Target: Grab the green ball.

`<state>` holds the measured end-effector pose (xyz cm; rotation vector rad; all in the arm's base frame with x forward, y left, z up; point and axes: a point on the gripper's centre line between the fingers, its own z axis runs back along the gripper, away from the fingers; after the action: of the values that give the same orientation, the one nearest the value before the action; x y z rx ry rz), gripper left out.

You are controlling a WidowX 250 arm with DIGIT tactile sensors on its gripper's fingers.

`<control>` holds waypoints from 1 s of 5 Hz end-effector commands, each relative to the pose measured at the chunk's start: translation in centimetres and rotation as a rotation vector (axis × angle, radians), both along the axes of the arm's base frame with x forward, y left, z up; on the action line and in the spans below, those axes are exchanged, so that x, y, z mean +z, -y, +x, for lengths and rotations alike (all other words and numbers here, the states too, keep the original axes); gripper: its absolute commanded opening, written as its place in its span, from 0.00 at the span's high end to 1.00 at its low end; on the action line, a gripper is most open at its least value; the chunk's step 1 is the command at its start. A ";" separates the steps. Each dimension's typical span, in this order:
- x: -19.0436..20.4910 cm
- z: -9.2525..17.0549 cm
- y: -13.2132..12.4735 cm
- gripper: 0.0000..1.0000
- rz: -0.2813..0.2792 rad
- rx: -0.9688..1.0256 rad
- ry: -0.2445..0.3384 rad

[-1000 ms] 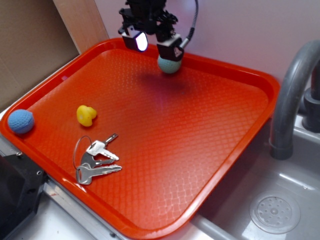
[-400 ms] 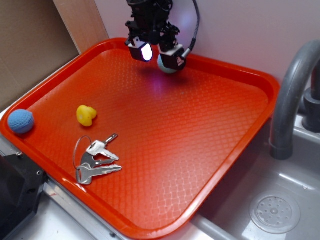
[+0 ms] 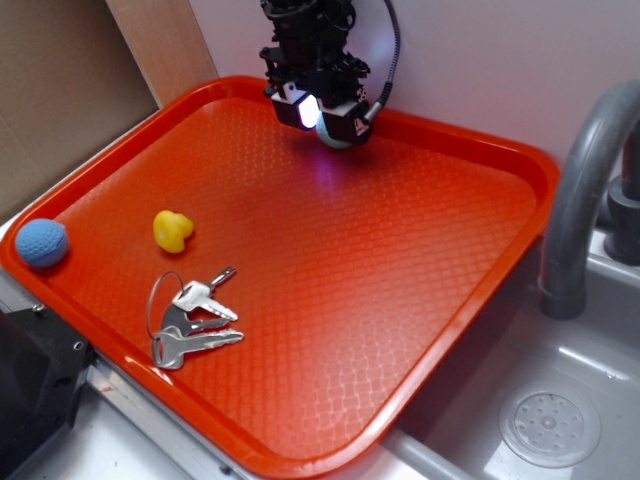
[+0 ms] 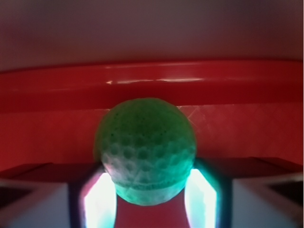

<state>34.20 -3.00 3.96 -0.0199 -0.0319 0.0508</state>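
Gripper (image 3: 322,115) fingers (image 4: 99,202) flank green ball (image 4: 145,149), touching both sides.

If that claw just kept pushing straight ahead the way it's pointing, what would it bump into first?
The green ball: it already sits between the gripper fingers. Past it would likely come the red tray floor near its back rim.

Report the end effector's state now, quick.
End effector: fingers flank the green ball; whether they grip it cannot be told.

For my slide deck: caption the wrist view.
Green ball sits between the gripper fingers, close to the red tray's far rim.
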 end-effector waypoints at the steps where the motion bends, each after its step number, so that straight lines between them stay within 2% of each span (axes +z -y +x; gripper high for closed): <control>1: 1.8 0.9 -0.3 1.00 0.009 0.002 0.056; 3: 2.6 0.6 -0.3 1.00 -0.006 0.002 0.038; 5: 6.8 -1.3 -2.1 1.00 -0.042 0.050 0.087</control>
<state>32.40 -1.25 8.65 -0.0600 -0.0464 0.0974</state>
